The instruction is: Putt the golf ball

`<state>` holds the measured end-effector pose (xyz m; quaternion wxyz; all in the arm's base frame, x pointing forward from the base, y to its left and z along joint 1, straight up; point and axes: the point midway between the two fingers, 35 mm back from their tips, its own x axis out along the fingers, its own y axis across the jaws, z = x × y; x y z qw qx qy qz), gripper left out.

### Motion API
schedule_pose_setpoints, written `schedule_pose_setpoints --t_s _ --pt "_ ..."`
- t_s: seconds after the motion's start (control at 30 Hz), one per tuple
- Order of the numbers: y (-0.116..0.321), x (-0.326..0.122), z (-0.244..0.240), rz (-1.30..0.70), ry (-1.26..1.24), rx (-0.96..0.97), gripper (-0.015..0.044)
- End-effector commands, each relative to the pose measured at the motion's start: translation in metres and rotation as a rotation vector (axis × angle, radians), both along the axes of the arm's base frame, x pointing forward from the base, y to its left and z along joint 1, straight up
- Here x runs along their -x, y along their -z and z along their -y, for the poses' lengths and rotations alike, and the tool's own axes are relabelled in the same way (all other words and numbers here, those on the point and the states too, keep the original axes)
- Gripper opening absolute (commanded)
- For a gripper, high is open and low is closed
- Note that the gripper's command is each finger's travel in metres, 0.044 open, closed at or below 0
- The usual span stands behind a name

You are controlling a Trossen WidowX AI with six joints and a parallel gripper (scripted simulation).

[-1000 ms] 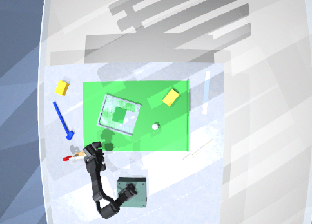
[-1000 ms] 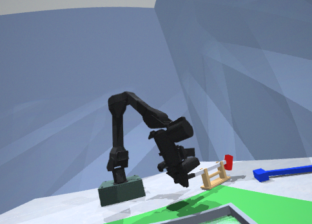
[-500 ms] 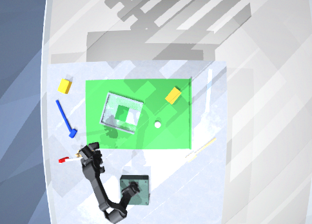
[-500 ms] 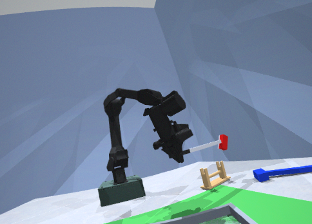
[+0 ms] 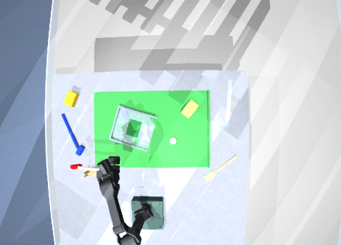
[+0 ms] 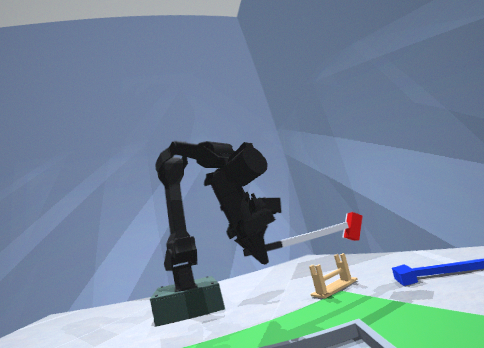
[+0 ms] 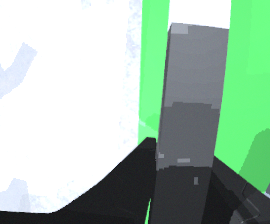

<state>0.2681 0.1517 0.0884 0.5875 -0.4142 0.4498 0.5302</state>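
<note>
Step in hand: carry the putter clear of its stand and bring it round to the ball.

Tool (image 6: 257, 251) (image 7: 168, 148) is clamped on the dark grip of the red putter (image 6: 315, 234) (image 5: 88, 168) (image 7: 195, 65). Shaft slopes up away from the fingers, red head highest, above the wooden stand (image 6: 334, 282) (image 5: 90, 173) near the tabletop's left edge as the top view has it. Shaft looks off the stand.

Golf ball (image 5: 172, 141) sits on the green mat (image 5: 187, 154) (image 6: 425, 319), right of the grey-walled frame (image 5: 113, 124) (image 6: 357, 324), which I take to be the ramp and raised green. Yellow block (image 5: 189, 108) is on the mat toward the tabletop's far right corner; keep the swing off it.

Advice: keep the grip firm, gain some height before swinging toward the tabletop's right edge, so the head clears stand and frame walls. Then lower the head on the ball's right side, face square to the ramp's line. Head is far out on the shaft, so small wrist errors will grow; turn slowly, watch for shaft twist. Stroke should be smooth and measured: too soft rolls back, too hard hits the walls.
</note>
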Motion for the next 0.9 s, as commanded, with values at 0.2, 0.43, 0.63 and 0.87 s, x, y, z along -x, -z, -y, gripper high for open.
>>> schedule_pose_setpoints --t_s 0.2,0.43,0.63,0.87 --pt "-0.007 -0.016 0.060 -0.004 0.278 0.031 0.0000" --pt "-0.008 -0.018 0.099 -0.028 0.469 0.051 0.0000" --pt "-0.010 -0.016 0.132 -0.049 0.633 0.067 0.0000" --pt "-0.011 -0.010 0.170 -0.076 0.824 0.084 0.0000"
